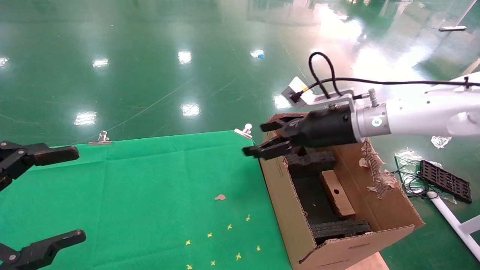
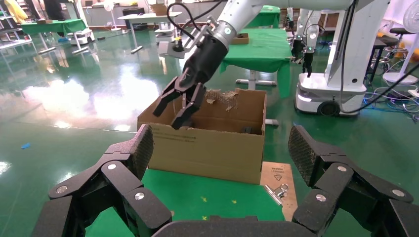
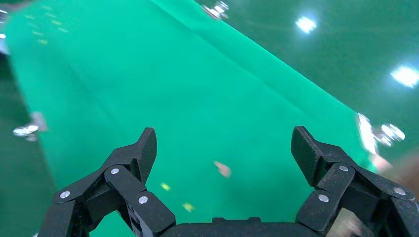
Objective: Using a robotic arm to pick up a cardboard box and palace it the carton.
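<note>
The slim brown cardboard box (image 1: 337, 193) with a round hole stands on edge inside the large carton (image 1: 285, 202), between black foam inserts (image 1: 311, 162). The carton stands at the right edge of the green table and has a torn ragged flap (image 1: 375, 168). My right gripper (image 1: 264, 138), on the white robotic arm (image 1: 416, 116), is open and empty, above the carton's far left corner, pointing over the table. The left wrist view shows it over the carton (image 2: 207, 143), open (image 2: 174, 106). My left gripper (image 1: 56, 195) is open and empty at the table's left edge.
Green cloth covers the table (image 1: 150, 180), with small yellow cross marks (image 1: 225, 240), a scrap of cardboard (image 1: 220, 197) and metal clips (image 1: 243, 131) at the far edge. A black tray and cables (image 1: 444, 180) lie on the floor to the right.
</note>
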Controlling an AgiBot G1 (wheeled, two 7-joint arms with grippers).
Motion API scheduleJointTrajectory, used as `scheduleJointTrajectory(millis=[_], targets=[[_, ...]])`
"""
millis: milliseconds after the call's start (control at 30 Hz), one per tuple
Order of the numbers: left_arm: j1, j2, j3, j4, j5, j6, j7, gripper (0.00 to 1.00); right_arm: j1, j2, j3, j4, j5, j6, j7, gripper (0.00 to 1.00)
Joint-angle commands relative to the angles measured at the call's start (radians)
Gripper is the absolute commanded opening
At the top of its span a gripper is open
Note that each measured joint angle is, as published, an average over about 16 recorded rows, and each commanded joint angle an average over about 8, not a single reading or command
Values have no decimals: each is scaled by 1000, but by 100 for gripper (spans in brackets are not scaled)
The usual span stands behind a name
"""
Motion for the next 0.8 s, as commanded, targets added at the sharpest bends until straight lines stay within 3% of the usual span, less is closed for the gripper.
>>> scheduleJointTrajectory(millis=[33,800], targets=[[0,0,0,0,0,0,0,100,-34,5,44,34,15,-11,-11,100],[0,0,1,0,-1,0,0,100,-448,69,577,448,193,-145,-141,100]])
